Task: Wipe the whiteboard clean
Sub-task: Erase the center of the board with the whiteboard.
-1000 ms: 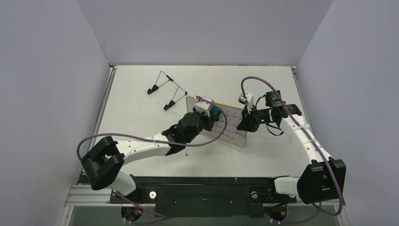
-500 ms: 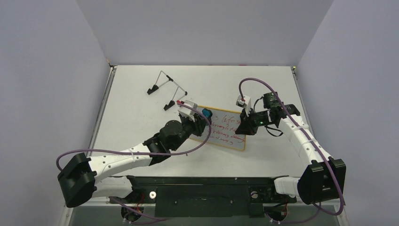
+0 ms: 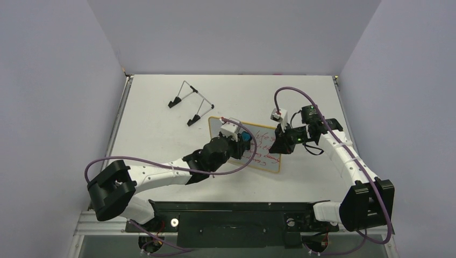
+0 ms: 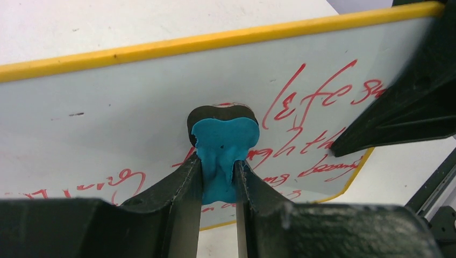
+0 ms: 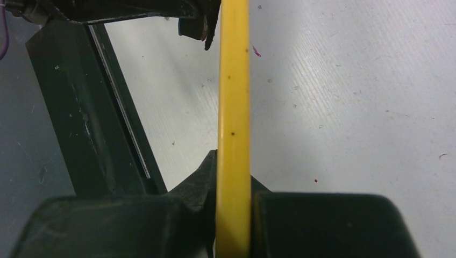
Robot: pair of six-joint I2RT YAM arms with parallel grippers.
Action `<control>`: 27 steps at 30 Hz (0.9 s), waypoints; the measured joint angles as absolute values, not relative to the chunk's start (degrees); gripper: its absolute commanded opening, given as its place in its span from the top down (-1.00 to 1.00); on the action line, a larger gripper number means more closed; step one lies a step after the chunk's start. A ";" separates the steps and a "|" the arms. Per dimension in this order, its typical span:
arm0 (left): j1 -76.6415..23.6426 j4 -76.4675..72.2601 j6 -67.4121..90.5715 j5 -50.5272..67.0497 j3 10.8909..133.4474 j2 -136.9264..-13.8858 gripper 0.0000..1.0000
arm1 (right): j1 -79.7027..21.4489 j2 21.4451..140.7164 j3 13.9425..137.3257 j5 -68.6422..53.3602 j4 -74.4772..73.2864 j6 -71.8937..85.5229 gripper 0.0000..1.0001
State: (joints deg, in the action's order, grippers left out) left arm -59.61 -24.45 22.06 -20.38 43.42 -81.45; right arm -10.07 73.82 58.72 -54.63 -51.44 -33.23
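- The desk (image 3: pixel 161 134) carries the whiteboard (image 3: pixel 264 155) at its middle, a little toward the right.
- The whiteboard has a yellow rim; red handwriting covers its right and lower part (the upper left is mostly white).
- The right end effector (image 5: pixel 233 180) is closed tightly on the board's right rim.
- The wire stand (image 3: pixel 191 102) is apart, at the back left.
- The left end effector (image 4: pixel 219 166) is narrowly closed on a blue eraser (image 4: pixel 223 142), which is pressed against the board.

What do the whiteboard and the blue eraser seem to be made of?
The whiteboard: smooth, glossy white face, likely coated plastic or metal, with a yellow rim that looks plastic. The blue eraser: soft foam or rubber, probably; it bulges where the left gripper squeezes it.
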 measured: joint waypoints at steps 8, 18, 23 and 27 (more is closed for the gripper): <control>-60.40 -22.44 20.62 -24.95 48.66 -82.17 1.00 | -9.80 73.82 58.72 -54.46 -50.96 -32.95 1.00; -61.01 -23.42 23.57 -25.63 47.11 -82.26 1.00 | -9.80 73.82 58.72 -54.48 -50.96 -32.88 1.00; -62.50 -20.69 24.88 -25.87 44.49 -82.24 1.00 | -9.91 73.82 58.72 -54.52 -51.09 -33.08 1.00; -62.94 -19.53 24.43 -26.33 45.23 -82.26 1.00 | -10.11 73.82 58.72 -54.54 -51.24 -33.23 1.00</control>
